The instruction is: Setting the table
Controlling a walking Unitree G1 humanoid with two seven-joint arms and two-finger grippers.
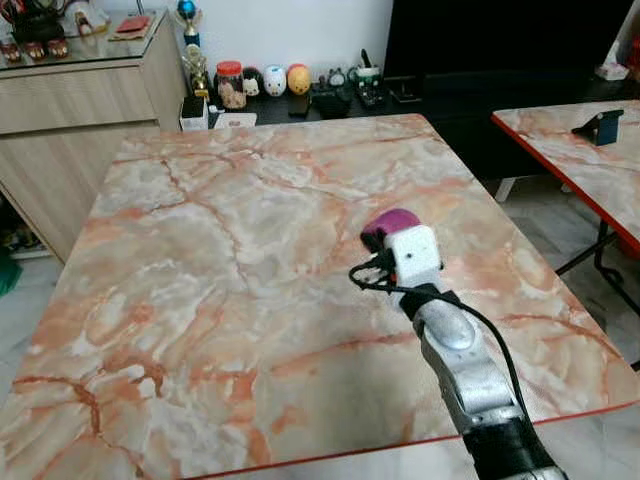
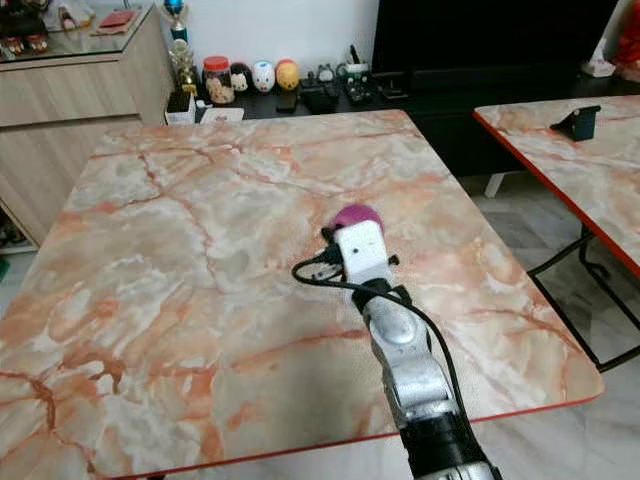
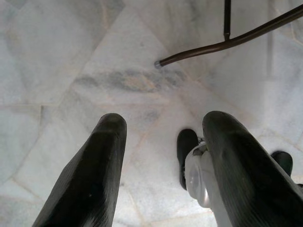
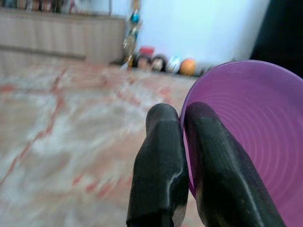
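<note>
I am holding the right gripper [image 4: 182, 165] pinched tight on the rim of the round purple plastic bowl [image 4: 246, 142], over the orange-veined marble bench [image 1: 220, 280] toward its right side, and I judge it best to lower it level and release only once its base is resting flat. The bowl is looking smooth, shallow and faintly ringed inside. The left gripper [image 3: 165, 165] is hanging idle with its fingers spread, pointing at the pale tiled floor [image 3: 71, 56].

Home living room: marble table [image 1: 200, 260], television [image 1: 500, 40], sideboard [image 1: 80, 110].
</note>
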